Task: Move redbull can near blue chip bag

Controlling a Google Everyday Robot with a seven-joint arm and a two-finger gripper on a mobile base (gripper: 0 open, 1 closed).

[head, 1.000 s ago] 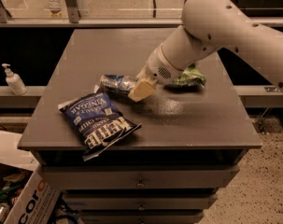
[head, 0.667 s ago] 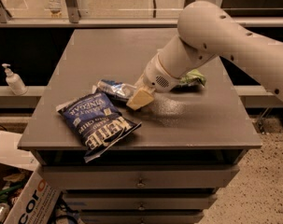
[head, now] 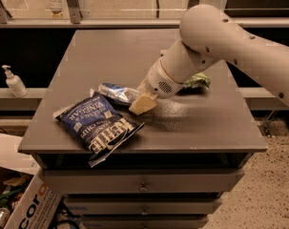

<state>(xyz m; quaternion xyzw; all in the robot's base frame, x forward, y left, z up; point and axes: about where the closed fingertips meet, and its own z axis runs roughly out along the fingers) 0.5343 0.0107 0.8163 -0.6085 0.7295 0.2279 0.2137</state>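
- 1 gripper point(head: 143, 103), low over the table point(head: 196, 128), at the end of the 1 white arm point(head: 220, 42) coming in from the right.
- Gripper open or closed: can't tell.
- 1 redbull can point(head: 114, 92), lying on its side just left of the gripper. Its right end is hidden behind the gripper.
- 1 blue chip bag point(head: 97, 122), flat on the table, left of the gripper and nearer the camera, its corner hanging past the front edge.
- Can sits just beside the blue bag's far edge; contact or a gap, can't tell.
- 1 green chip bag point(head: 197, 81), right of the gripper, mostly hidden behind the arm, well apart from the can.
- 2 chip bags in total, 1 can.
- 1 pump bottle point(head: 13, 83), far left of the gripper, off the table on a lower ledge.
- 1 cardboard box point(head: 25, 204), on the floor, below and far left of the gripper.
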